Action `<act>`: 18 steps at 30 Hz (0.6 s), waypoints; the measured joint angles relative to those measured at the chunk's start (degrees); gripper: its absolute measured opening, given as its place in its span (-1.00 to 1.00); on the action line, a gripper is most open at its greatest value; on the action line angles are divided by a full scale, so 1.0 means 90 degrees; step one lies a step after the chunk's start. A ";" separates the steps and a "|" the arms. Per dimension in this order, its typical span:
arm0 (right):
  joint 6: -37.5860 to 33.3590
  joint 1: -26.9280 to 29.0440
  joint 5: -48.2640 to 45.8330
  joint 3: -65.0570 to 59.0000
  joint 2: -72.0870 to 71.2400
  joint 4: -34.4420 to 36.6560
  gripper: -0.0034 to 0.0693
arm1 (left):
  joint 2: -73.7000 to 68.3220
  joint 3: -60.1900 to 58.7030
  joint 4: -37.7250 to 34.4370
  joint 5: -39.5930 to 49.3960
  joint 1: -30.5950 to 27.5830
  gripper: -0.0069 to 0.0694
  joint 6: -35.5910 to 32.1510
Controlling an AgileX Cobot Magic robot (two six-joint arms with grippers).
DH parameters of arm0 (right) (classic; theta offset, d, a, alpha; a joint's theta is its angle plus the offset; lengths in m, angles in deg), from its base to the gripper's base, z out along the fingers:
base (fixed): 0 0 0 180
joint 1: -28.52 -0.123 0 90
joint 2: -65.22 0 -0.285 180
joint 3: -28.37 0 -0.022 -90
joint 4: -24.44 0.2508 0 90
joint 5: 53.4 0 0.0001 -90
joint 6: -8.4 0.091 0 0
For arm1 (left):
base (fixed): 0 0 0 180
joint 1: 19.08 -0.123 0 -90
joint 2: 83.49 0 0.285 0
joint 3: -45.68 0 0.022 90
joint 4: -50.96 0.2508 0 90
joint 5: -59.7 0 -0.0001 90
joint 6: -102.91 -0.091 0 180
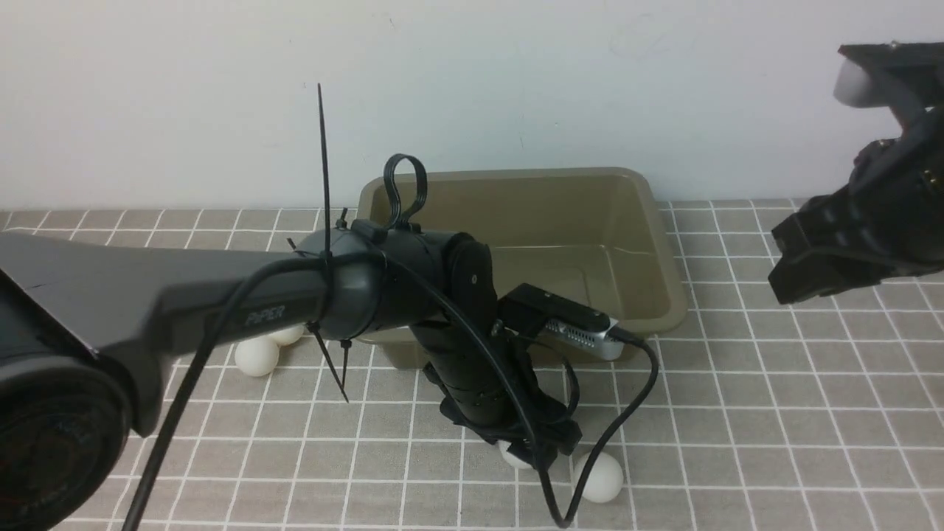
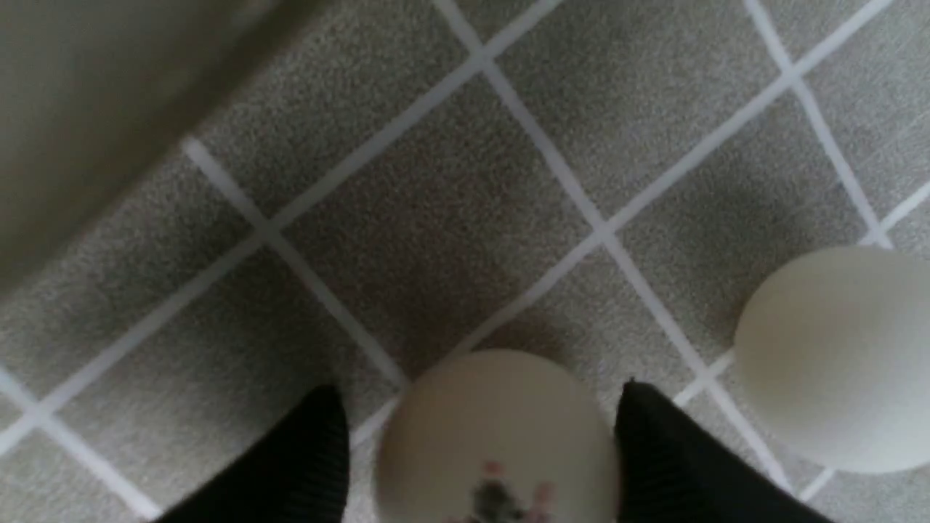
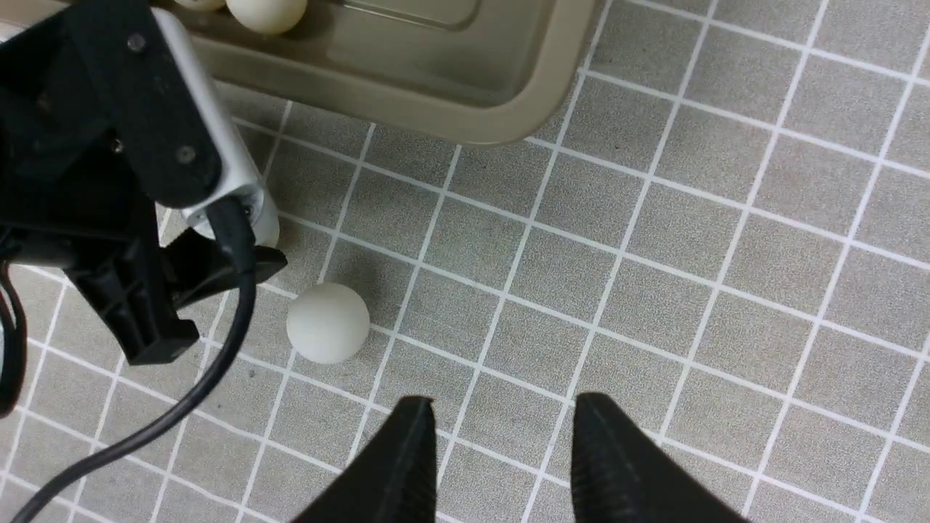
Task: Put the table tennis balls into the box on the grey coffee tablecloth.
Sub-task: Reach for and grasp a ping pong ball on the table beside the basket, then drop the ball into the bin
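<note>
My left gripper (image 1: 535, 450) is down on the grey coffee tablecloth (image 1: 737, 413), in front of the box (image 1: 667, 243). It is open around a table tennis ball (image 2: 498, 436) with a printed logo, its black fingers (image 2: 654, 450) on either side. A second ball (image 1: 599, 476) lies loose just beside it, also showing as the ball (image 3: 328, 322) in the right wrist view. Two more balls (image 1: 257, 356) lie left of the box. At least two balls (image 3: 265, 14) lie inside the box (image 3: 472, 109). My right gripper (image 3: 503, 399) hangs open and empty, high at the right (image 1: 782, 276).
My left forearm (image 1: 184, 302) stretches across the front view and hides the box's near left corner. Its wrist camera (image 1: 582, 332) and a looping black cable (image 1: 641, 398) hang over the cloth by the box. A white wall (image 1: 516, 88) stands behind.
</note>
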 joint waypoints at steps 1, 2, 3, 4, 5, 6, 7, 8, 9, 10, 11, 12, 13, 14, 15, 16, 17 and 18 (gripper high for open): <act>0.0000 0.0000 0.0000 -0.0006 0.0000 0.0014 -0.24 | -0.0008 0.0003 0.0000 0.0025 0.0000 0.12 0.0000; 0.0000 0.0000 0.0000 -0.0006 0.0000 0.0036 -0.24 | -0.0014 0.0009 0.0000 0.0049 0.0000 0.08 0.0000; -0.0025 0.0000 0.0008 -0.0092 0.0000 0.0154 -0.24 | -0.0011 0.0035 0.0031 0.0184 0.0000 0.09 0.0000; -0.0047 0.0000 0.0018 -0.0137 0.0000 0.0184 -0.24 | 0.0011 0.0050 0.0070 0.0277 -0.0016 0.09 0.0000; -0.0092 -0.0032 0.0033 -0.0250 -0.0007 0.0259 -0.24 | 0.0068 0.0056 0.0114 0.0469 -0.0030 0.09 0.0000; -0.0131 -0.0124 0.0061 -0.0408 -0.0007 0.0336 -0.24 | 0.0185 0.0056 0.0152 0.0669 -0.0061 0.09 0.0000; -0.0164 -0.0248 0.0119 -0.0609 -0.0007 0.0371 -0.23 | 0.0369 0.0056 0.0165 0.0891 -0.0115 0.09 0.0000; -0.0205 -0.0406 0.0251 -0.0844 0.0001 0.0395 -0.21 | 0.0676 0.0056 0.0186 0.1041 -0.0232 0.09 0.0000; -0.0248 -0.0614 0.0452 -0.1082 0.0048 0.0410 -0.19 | 0.0989 0.0056 0.0194 0.1110 -0.0320 0.09 0.0000; -0.0267 -0.0752 0.0693 -0.1303 0.0102 0.0426 -0.15 | 0.1263 0.0059 0.0194 0.1163 -0.0421 0.09 0.0000; -0.0274 -0.0887 0.0893 -0.1454 0.0179 0.0433 -0.11 | 0.1538 0.0072 0.0194 0.1187 -0.0538 0.09 0.0000; -0.0288 -0.0984 0.1029 -0.1543 0.0254 0.0438 -0.06 | 0.1804 0.0080 0.0194 0.1204 -0.0672 0.09 0.0000; -0.0287 -0.1209 0.1292 -0.1674 0.0469 0.0440 0.02 | 0.2154 0.0124 0.0188 0.1211 -0.0939 0.09 0.0000; -0.0287 -0.1239 0.1327 -0.1686 0.0504 0.0440 0.05 | 0.2203 0.0124 0.0188 0.1211 -0.0939 0.09 0.0000; -0.0287 -0.1456 0.1580 -0.1733 0.0764 0.0440 0.16 | 0.2489 0.0214 0.0188 0.1166 -0.1256 0.09 0.0000; -0.0287 -0.1580 0.1784 -0.1740 0.0955 0.0440 0.22 | 0.2540 0.0279 0.0188 0.1135 -0.1405 0.09 0.0000; -0.0287 -0.1793 0.2040 -0.1745 0.1181 0.0440 0.31 | 0.2544 0.0394 0.0188 0.1094 -0.1605 0.09 0.0000; -0.0287 -0.1879 0.2165 -0.1745 0.1289 0.0440 0.36 | 0.2497 0.0474 0.0196 0.1084 -0.1710 0.09 0.0000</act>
